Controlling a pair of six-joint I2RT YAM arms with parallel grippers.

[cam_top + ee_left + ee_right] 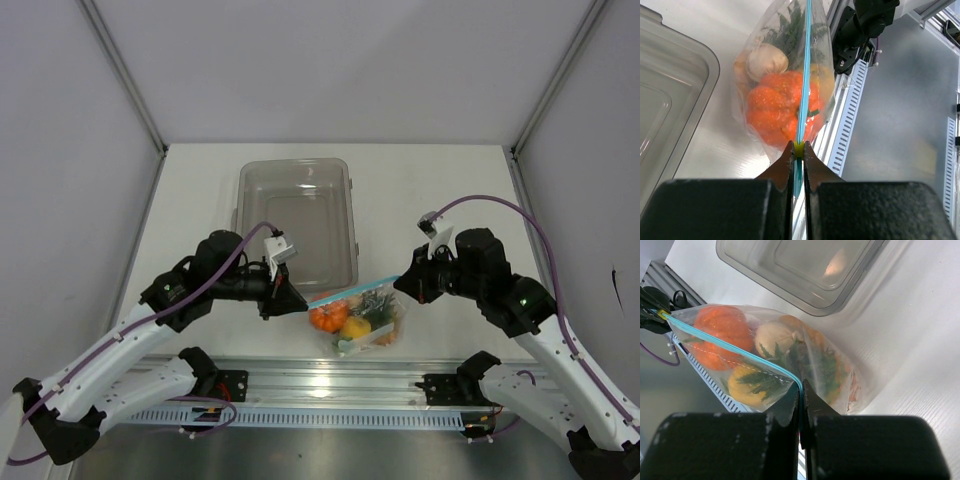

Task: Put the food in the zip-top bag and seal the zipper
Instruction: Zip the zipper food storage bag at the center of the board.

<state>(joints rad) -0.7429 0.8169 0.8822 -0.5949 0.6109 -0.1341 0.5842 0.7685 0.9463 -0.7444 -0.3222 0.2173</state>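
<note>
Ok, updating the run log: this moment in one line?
left claw: shut on zipper | right claw: shut on zipper | food: inside zip-top bag | seal: cannot tell

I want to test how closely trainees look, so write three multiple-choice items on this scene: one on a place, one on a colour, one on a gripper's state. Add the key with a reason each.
1. The food sits:
A. inside the zip-top bag
B. outside it
C. half in, half out

2. The zipper is:
A. red
B. green
C. light blue

3. The left gripper is:
A. open
B. shut on the zipper
C. shut on nothing

Key:
1 A, the produce shows through the clear plastic.
2 C, a light blue strip runs along the bag's mouth.
3 B, its fingers pinch the strip's end in the left wrist view.
</note>
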